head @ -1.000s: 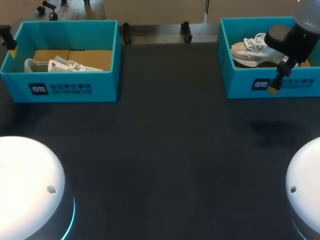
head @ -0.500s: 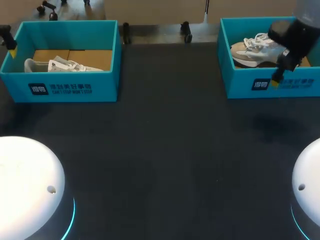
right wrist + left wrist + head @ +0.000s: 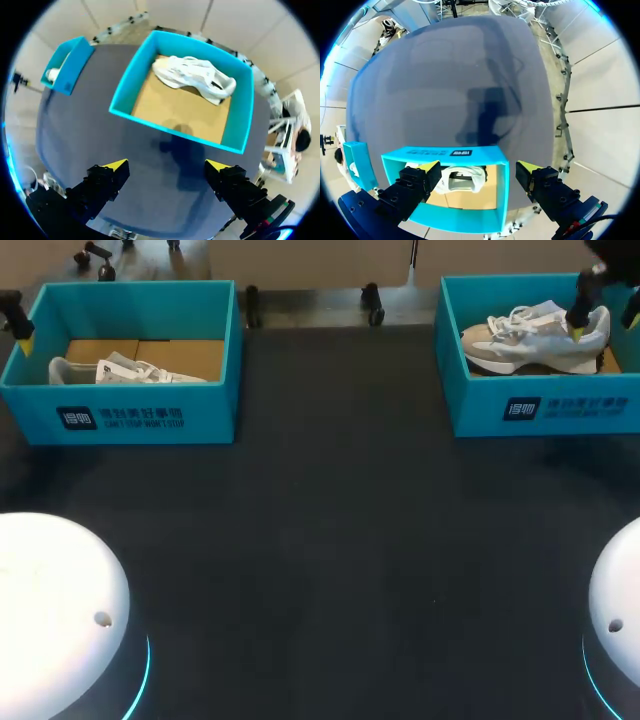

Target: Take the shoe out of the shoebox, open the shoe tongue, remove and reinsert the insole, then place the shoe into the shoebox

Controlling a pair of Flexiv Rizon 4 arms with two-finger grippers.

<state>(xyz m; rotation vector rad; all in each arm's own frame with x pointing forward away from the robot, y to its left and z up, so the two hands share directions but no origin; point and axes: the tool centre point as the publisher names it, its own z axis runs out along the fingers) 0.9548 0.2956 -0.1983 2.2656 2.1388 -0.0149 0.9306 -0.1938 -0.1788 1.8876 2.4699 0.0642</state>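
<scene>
Where the left arm enters at the far left edge of the table, the left gripper (image 3: 479, 168) hangs just outside the far left corner of the left teal cardboard shoebox (image 3: 120, 415). Its yellow-tipped fingers stand wide apart and hold nothing. In the left wrist view the open box lies ahead of them. Within this box, a white lace-up shoe (image 3: 118, 371) lies on the brown cardboard floor, close to the near wall, its length running left to right.

To the right, a bare stretch of the dark matte table (image 3: 330, 520) separates the two boxes, which stand well apart along the far edge.

At the far right stands the right teal cardboard shoebox (image 3: 545, 405), likewise open. Inside it, a grey-and-white lace-up sneaker (image 3: 525, 340) rests upright on its sole, toe to the left, heel to the right, laces upward. The right gripper (image 3: 605, 320) hovers above the heel end of this sneaker, jaws wide and empty. The right wrist view shows box and sneaker ahead of the spread fingers, apart from them.

Two white rounded arm bases (image 3: 50, 610) occupy the near left and near right corners.
</scene>
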